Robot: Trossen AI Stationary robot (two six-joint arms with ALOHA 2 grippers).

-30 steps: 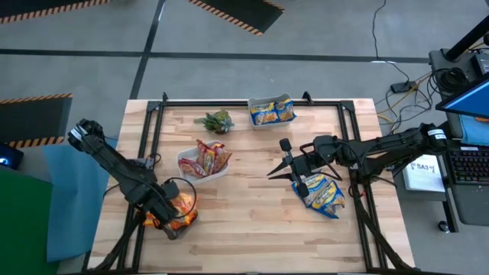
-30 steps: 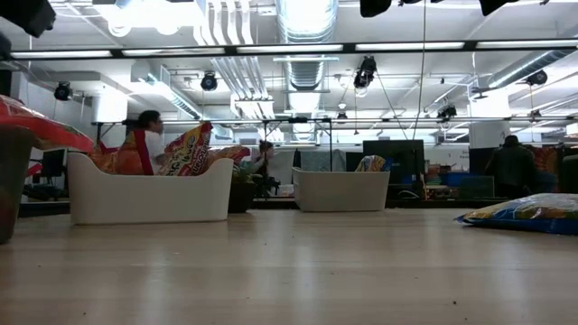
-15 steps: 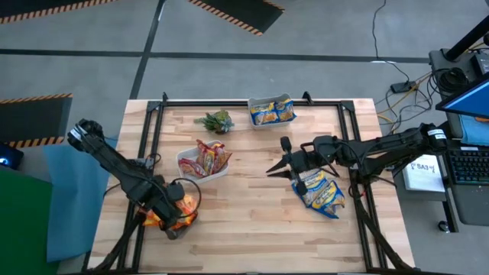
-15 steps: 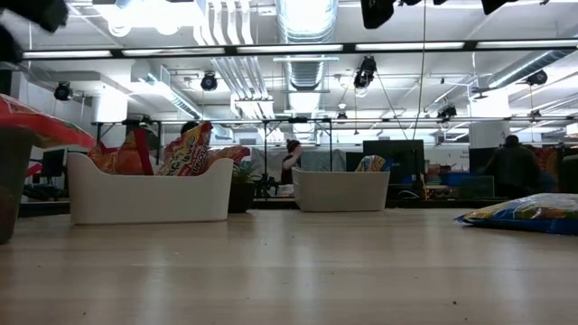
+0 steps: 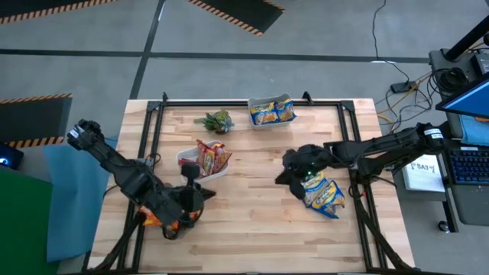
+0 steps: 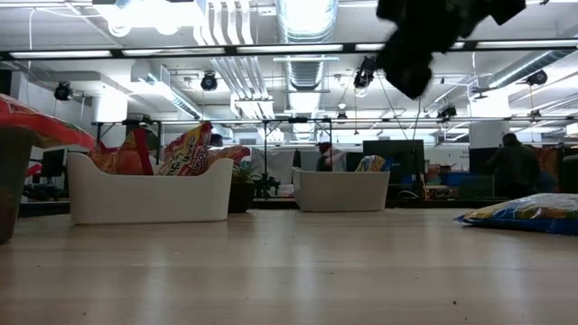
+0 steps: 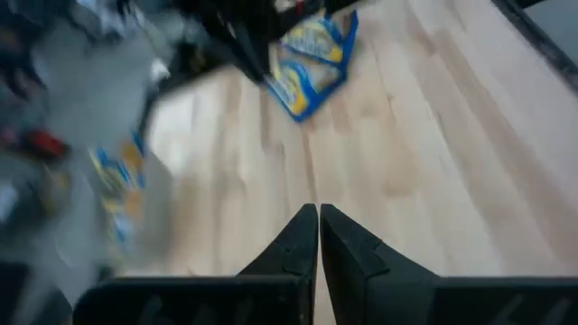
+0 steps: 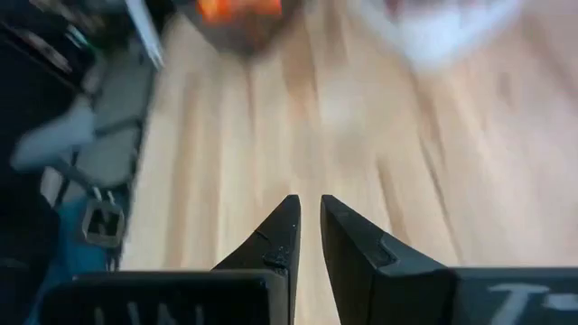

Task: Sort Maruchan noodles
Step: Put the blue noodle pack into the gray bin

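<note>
1. The wooden surface (image 5: 252,206) fills the middle of the high view, with a dark metal frame along its edges and grey floor with black-and-orange hazard strips around it.
2. The left gripper (image 7: 318,236) hangs over the lower left of the surface beside a heap of orange-red packets (image 5: 164,220) that the arm partly covers; its jaws are pressed together with nothing between them.
3. The right gripper (image 8: 307,227) sits right of centre in the high view, just beside the blue-yellow packets (image 5: 325,192) lying flat on the surface; its jaws stand a narrow slit apart and hold nothing.
4. A white tub (image 5: 205,169) left of centre holds dark red and orange-red packets (image 5: 209,156) standing on edge.
5. A second white tub (image 5: 269,120) at the top edge of the surface holds more blue-yellow packets (image 5: 273,111).
6. A small green plant (image 5: 215,121) stands at the upper left of the surface, between the two tubs.
7. In the low view both tubs stand at the back of the surface, and a blue-yellow packet (image 6: 524,213) lies at the right edge of the frame.
8. Behind the surface the room is open, with ceiling ducts, strip lights, hanging lamps and desks with screens.
9. A person (image 6: 513,165) stands far off at the right of the low view.
10. At the right edge of the high view are a keyboard (image 5: 464,165) and a tangle of cables (image 5: 412,88).
</note>
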